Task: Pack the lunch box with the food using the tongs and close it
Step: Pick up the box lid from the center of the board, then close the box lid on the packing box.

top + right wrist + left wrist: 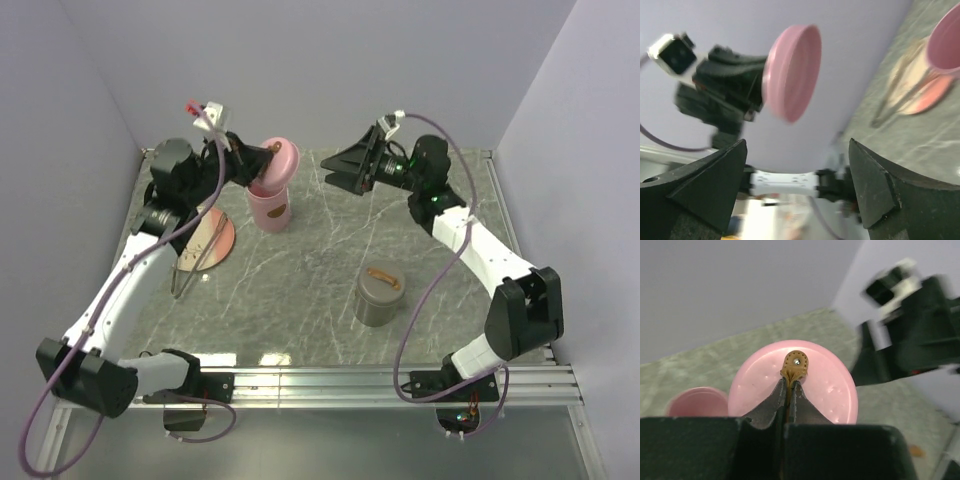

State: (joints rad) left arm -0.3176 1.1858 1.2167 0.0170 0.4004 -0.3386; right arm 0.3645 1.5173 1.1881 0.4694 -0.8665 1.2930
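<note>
The pink lunch box [270, 208] stands open at the back of the table, and its rim [697, 401] shows low in the left wrist view. My left gripper [790, 385] is shut on the brown strap [795, 365] of the pink lid [281, 160] and holds the lid tilted in the air above the box. My right gripper [338, 170] hangs open to the right of the lid with nothing between its fingers; the lid [792, 70] is apart from it. The silver tongs [190, 262] lie across the orange plate [214, 240]. The food is hidden.
A grey round container [379, 297] with a brown strap on its lid stands right of centre. Walls close the back and both sides. The plate [925, 95] and tongs [895, 100] lie beside the box [945, 45].
</note>
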